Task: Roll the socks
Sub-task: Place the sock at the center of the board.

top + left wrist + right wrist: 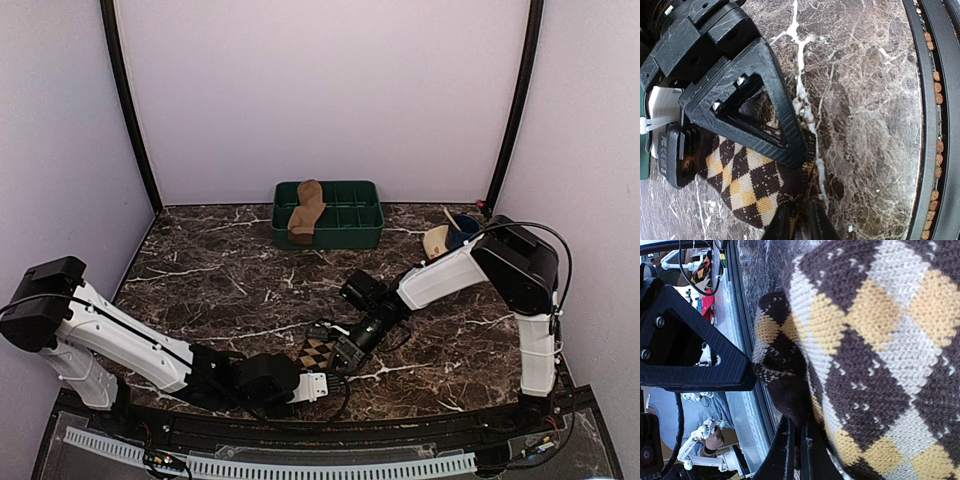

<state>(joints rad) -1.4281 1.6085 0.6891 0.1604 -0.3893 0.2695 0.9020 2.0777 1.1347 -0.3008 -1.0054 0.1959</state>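
The argyle sock [318, 351] lies on the marble table near the front edge, partly folded, with both grippers at it. My right gripper [797, 452] is shut on the sock's dark brown bunched end [785, 385], which shows in the middle of the right wrist view. My left gripper [799, 226] is at the sock's dark edge [805, 195] with nearly closed fingers. The right gripper's black finger frame [755, 110] lies across the sock [740, 175] in the left wrist view. From above, the left gripper [322, 378] and the right gripper [342, 352] meet over the sock. The plain tan sock [306, 212] rests in the green tray.
The green compartment tray [350, 222] stands at the back centre. A tan and blue object [448, 238] sits at the back right, near the right arm's elbow. The table's front rail [935, 125] runs close beside the left gripper.
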